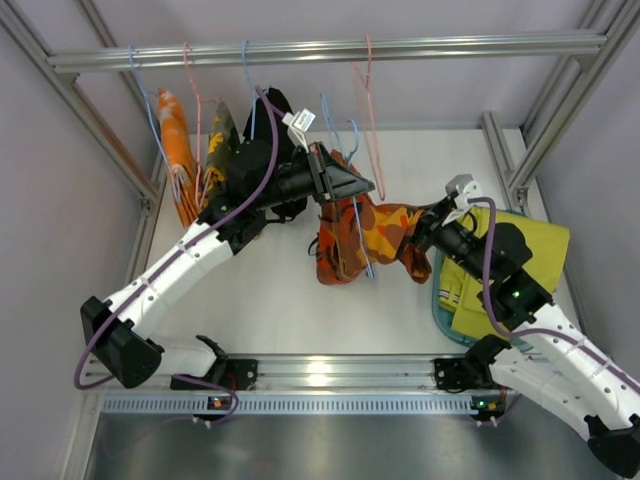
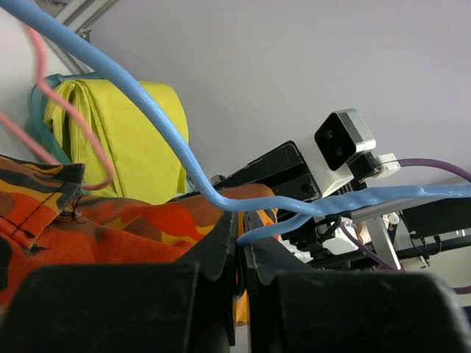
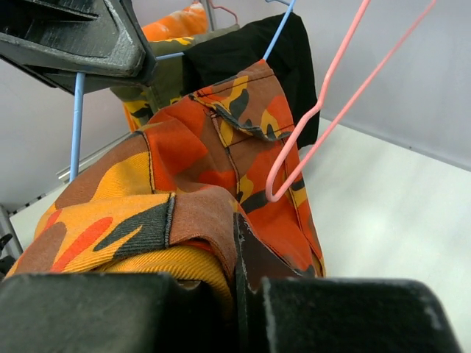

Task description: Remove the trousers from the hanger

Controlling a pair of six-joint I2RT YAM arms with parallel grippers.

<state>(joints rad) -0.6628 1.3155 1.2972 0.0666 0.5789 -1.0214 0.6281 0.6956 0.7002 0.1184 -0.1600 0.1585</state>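
Orange camouflage trousers (image 1: 362,243) hang on a blue wire hanger (image 1: 357,228) in the middle of the table. My left gripper (image 1: 360,186) is shut on the blue hanger (image 2: 221,198) near its top, above the trousers (image 2: 110,228). My right gripper (image 1: 425,233) is shut on the trousers' right edge (image 3: 184,235) and holds the cloth out to the right. The hanger's blue wire (image 3: 76,125) shows at the left in the right wrist view, under the left gripper's black fingers (image 3: 81,37).
A rail (image 1: 330,48) crosses the back with several garments on hangers (image 1: 205,150) at the left and an empty pink hanger (image 1: 370,110). Yellow folded cloth in a teal tray (image 1: 500,270) lies at the right. Frame posts (image 1: 550,130) stand at both sides.
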